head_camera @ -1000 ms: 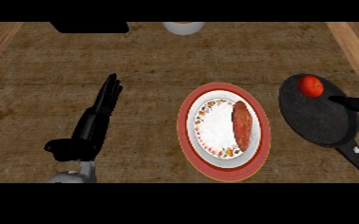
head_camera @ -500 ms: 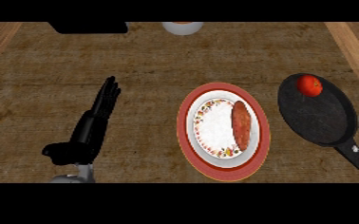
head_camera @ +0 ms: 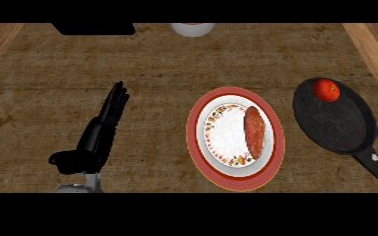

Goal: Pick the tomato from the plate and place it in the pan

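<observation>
A red tomato [head_camera: 326, 90] lies in the black pan [head_camera: 336, 125] at the right, near the pan's far rim. Left of the pan stands a red-rimmed plate [head_camera: 235, 138] with a patterned inner plate and a brown piece of food [head_camera: 255, 130] on it. My left hand [head_camera: 98, 133] rests at the lower left with straight fingers pointing up, holding nothing. My right hand shows nowhere in the head view.
A white bowl [head_camera: 193, 28] and a dark box [head_camera: 94, 28] sit at the counter's far edge. The pan's handle [head_camera: 365, 160] runs to the lower right. Wooden counter edges show at the far left and right.
My right hand, which showed by the pan's right rim a second ago, has left the view. The tomato stays in the pan. The left hand has barely moved.
</observation>
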Controlling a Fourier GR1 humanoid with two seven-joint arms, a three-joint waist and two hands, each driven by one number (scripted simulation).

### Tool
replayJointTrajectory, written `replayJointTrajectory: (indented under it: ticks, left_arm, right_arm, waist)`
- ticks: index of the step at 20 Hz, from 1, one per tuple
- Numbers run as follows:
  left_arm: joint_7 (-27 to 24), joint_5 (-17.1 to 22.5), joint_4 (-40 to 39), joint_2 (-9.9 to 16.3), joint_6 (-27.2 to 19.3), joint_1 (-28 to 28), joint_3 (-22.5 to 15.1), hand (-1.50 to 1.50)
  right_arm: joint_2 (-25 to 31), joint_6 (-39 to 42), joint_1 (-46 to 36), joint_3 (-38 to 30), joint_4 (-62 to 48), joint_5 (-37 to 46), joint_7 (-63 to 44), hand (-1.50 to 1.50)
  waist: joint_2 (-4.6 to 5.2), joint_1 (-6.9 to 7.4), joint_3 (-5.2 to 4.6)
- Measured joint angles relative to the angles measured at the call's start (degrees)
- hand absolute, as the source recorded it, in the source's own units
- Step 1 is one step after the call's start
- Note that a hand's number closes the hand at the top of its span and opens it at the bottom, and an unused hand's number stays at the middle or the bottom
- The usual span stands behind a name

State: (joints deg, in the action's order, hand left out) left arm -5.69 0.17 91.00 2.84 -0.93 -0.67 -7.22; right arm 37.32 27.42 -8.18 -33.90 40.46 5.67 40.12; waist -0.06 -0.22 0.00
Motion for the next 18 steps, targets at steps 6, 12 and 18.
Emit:
replayJointTrajectory:
  ticks: [6,12,18]
  left_arm:
    - [-0.9,-0.7,-0.5,-0.7,-0.1,0.2,-0.3,0.0]
    - [-0.9,-0.3,-1.7,-0.3,0.8,-1.0,1.2,0.0]
    - [-0.8,-1.2,-0.8,-1.3,0.5,0.2,0.1,0.0]
  right_arm:
    - [0.5,-0.8,3.0,1.7,2.1,-1.0,0.9,-1.5]
    - [0.1,-2.8,5.9,2.9,4.8,-1.7,1.6,-1.5]
    - [1.0,-4.7,7.3,3.6,6.0,-1.7,3.1,-1.5]
  waist:
    - [0.03,0.12,0.0]
    - [0.03,0.12,0.0]
    - [0.02,0.18,-0.02]
